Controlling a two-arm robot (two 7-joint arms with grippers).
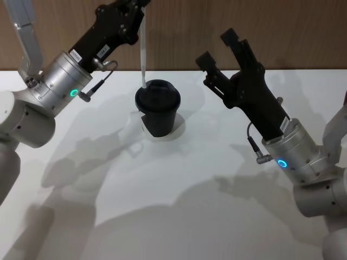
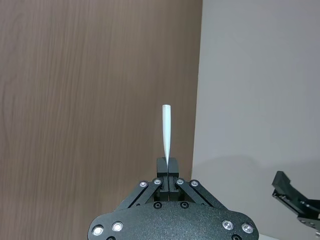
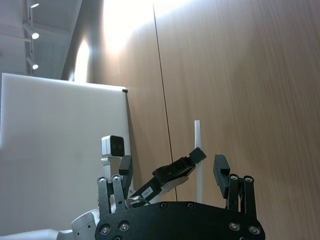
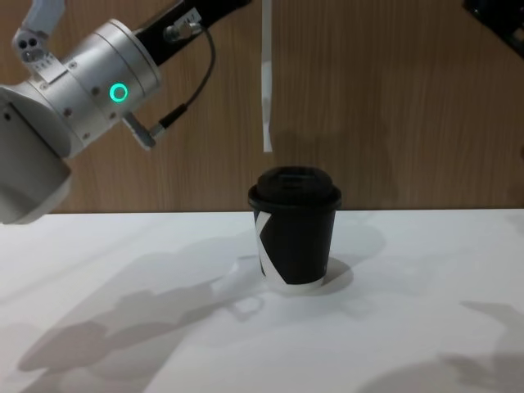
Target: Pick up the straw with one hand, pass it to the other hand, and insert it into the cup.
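left arm: raised over the left-back of the table, silver wrist with green ring, reaching toward the centre
left gripper: fingers pinched tight on the upper part of the straw, holding it from above
straw: white, hanging close to upright from the left gripper; lower tip sits above the lid, slightly left of lid centre in the chest view, with a visible gap below it there; not in the cup yet as far as I can judge
cup: black, lid on, standing upright mid-table, nothing touching it; white mark on its side, white band at the base
right gripper: up in the air right of the cup, well apart from the straw, fingers spread wide, holding nothing
right arm: comes in from the lower right, wrist ring lit, looks idle
wall: wood panel behind the table
done: straw is off the table and in the left gripper; right one is empty, so the handover looks finished, judging from who holds what
left to do: line the tip up with the lid opening, lower the straw straight down into the cup, then let go
progress: late stage, only the insert remains
watch: opening in the lid is too small to make out, so alignment can't be confirmed
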